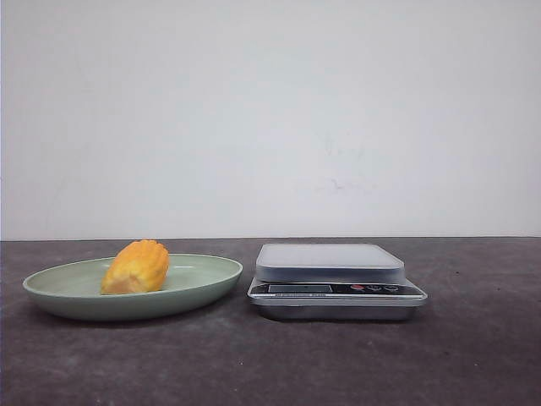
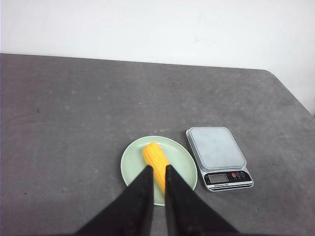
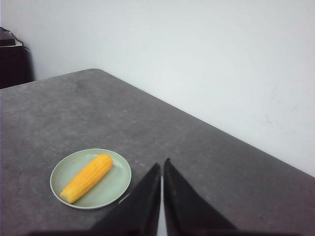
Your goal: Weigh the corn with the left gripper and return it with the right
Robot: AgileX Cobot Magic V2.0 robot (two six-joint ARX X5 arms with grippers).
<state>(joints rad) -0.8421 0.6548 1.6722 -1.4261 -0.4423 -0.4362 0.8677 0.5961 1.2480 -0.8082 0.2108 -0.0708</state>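
Corn (ridged, tapered) on smooth green plate; both end effectors nearly closed, empty.

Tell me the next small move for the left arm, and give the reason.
Probably lower the left gripper toward the corn and open its fingers to span the cob. The corn lies on the green plate, the scale platform beside it is bare, and the left fingers sit high above, nearly closed with only a narrow gap.
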